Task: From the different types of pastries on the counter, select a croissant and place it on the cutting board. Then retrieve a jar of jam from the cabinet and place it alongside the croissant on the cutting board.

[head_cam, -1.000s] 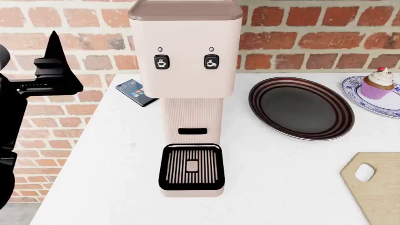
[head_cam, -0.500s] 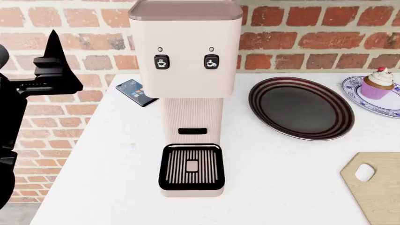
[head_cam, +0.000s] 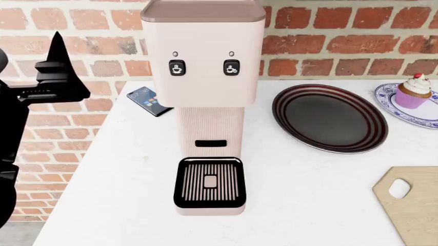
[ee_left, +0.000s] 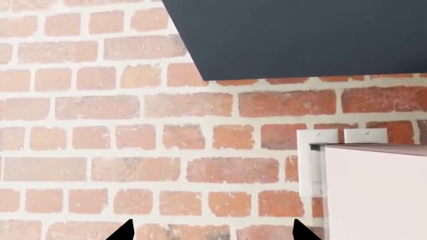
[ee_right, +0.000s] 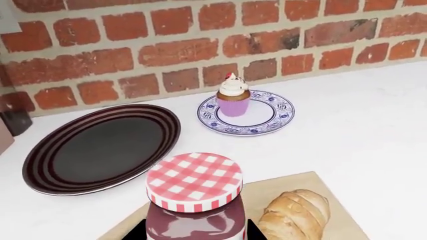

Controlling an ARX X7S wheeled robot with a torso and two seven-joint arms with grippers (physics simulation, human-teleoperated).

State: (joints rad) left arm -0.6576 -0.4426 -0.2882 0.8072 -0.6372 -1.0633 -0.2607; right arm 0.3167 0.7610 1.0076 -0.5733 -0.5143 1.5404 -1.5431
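Observation:
In the right wrist view, the jar of jam (ee_right: 194,200), dark red with a red-and-white checked lid, stands upright between the fingers of my right gripper (ee_right: 197,234), which is shut on it. It is over the pale cutting board (ee_right: 312,181), right beside the golden croissant (ee_right: 293,215) lying there. The head view shows only the board's handle end (head_cam: 417,205) on the white counter (head_cam: 116,179). My left gripper (ee_left: 213,232) is open and empty, raised at the counter's left end (head_cam: 58,66) and facing the brick wall.
A cupcake (ee_right: 233,97) sits on a blue-patterned plate (ee_right: 267,117) near the wall, and a round dark striped plate (head_cam: 329,118) lies beside it. A tall pink coffee machine (head_cam: 205,102) stands mid-counter with a phone (head_cam: 148,100) behind it. A dark cabinet underside (ee_left: 300,35) hangs overhead.

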